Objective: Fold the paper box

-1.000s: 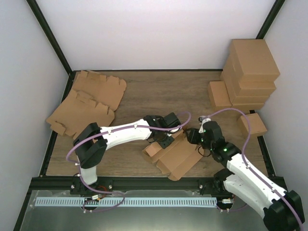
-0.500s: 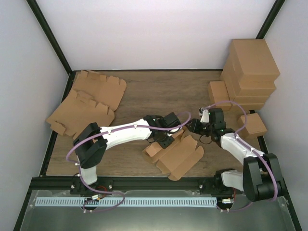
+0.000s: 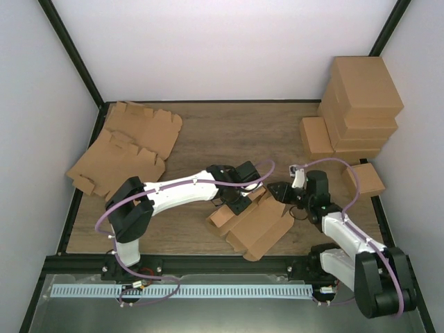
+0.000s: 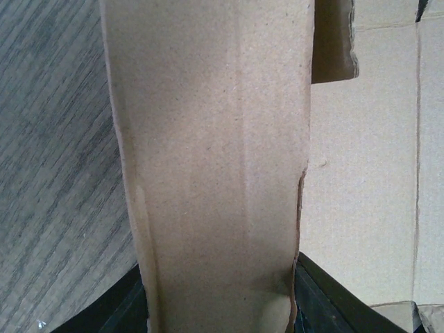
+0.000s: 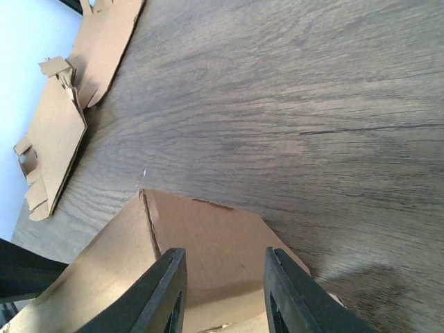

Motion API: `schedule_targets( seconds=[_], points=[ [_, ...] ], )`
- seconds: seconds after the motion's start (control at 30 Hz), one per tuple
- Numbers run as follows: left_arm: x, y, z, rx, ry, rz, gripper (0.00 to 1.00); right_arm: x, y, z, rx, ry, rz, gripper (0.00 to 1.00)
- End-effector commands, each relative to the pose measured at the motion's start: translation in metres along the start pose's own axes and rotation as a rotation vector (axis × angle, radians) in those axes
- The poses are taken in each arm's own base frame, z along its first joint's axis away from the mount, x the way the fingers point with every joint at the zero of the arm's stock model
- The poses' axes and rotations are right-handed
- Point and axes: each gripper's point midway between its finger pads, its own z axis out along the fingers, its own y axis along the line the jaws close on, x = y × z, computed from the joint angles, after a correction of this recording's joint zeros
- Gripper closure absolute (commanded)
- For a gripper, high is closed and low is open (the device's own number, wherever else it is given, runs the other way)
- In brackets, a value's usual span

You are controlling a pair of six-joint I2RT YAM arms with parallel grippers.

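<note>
Right arm has re-posed over the last second: its elbow has swung in from the near right corner, and the right gripper [image 3: 279, 191] drew back, then returned to the box's far right edge.

Nearest, the paper box [image 3: 258, 229] lies half formed on the table [image 3: 229, 132], centre front, between the two arms.

Step in hand, as I judge it: raising and tucking the right-side flap while the left holds the piece steady. To do it well, bend along the crease, keep the left grip fixed, and push low on the flap so the whole box does not slide.

Left gripper [image 3: 238, 198] is clamped on an upright panel of the box; its fingers [image 4: 331, 300] flank the cardboard strip.

Right fingers [image 5: 168, 291] stand partly apart over a corner flap, holding nothing. Whether they touch it I cannot tell.

Further off: flat blanks [image 3: 128, 149] at far left, stacked cartons [image 3: 361, 104] at far right.
</note>
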Motion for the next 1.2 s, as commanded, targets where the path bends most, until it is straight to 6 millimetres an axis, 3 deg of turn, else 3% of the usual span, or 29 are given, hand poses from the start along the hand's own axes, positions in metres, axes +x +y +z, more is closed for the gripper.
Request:
schedule_targets(
  seconds=[0.0, 0.23, 0.43, 0.53, 0.57, 0.63, 0.67, 0.73, 0.8, 0.87, 1.0, 1.17],
  points=[
    [-0.006, -0.013, -0.004, 0.076, -0.011, -0.004, 0.54, 0.008, -0.004, -0.006, 0.009, -0.031, 0.003, 0.67],
    [-0.003, -0.013, -0.001, 0.078, -0.002, 0.001, 0.54, -0.016, 0.021, -0.029, -0.048, -0.19, -0.112, 0.54],
    [-0.002, -0.012, -0.001, 0.075, -0.002, 0.0, 0.54, -0.037, 0.029, -0.05, -0.009, -0.333, -0.261, 0.29],
    [-0.002, -0.012, -0.001, 0.075, -0.004, -0.002, 0.54, -0.052, 0.024, -0.065, 0.055, -0.434, -0.232, 0.25],
    [-0.004, -0.012, -0.002, 0.074, -0.009, -0.004, 0.54, -0.061, 0.013, -0.072, 0.13, -0.473, -0.155, 0.26],
    [-0.004, -0.011, -0.002, 0.076, -0.011, -0.011, 0.54, -0.07, -0.006, -0.078, 0.247, -0.481, -0.008, 0.4],
    [-0.004, -0.01, -0.003, 0.075, -0.012, -0.014, 0.54, -0.072, -0.004, -0.074, 0.251, -0.44, -0.011, 0.44],
    [-0.004, -0.006, -0.003, 0.064, -0.012, -0.022, 0.54, -0.064, -0.006, -0.053, 0.256, -0.292, -0.005, 0.58],
    [-0.004, -0.002, -0.003, 0.053, -0.013, -0.027, 0.54, -0.057, -0.012, -0.036, 0.269, -0.172, 0.024, 0.82],
    [-0.004, 0.002, -0.005, 0.041, -0.014, -0.03, 0.54, -0.043, -0.015, -0.019, 0.238, -0.064, 0.035, 0.96],
    [-0.003, 0.017, -0.008, 0.008, -0.021, -0.049, 0.54, -0.02, -0.011, 0.006, 0.126, 0.059, 0.099, 0.99],
    [0.008, 0.051, -0.012, -0.035, -0.017, -0.09, 0.54, -0.017, -0.007, 0.02, 0.051, 0.082, 0.117, 0.99]
  ],
)
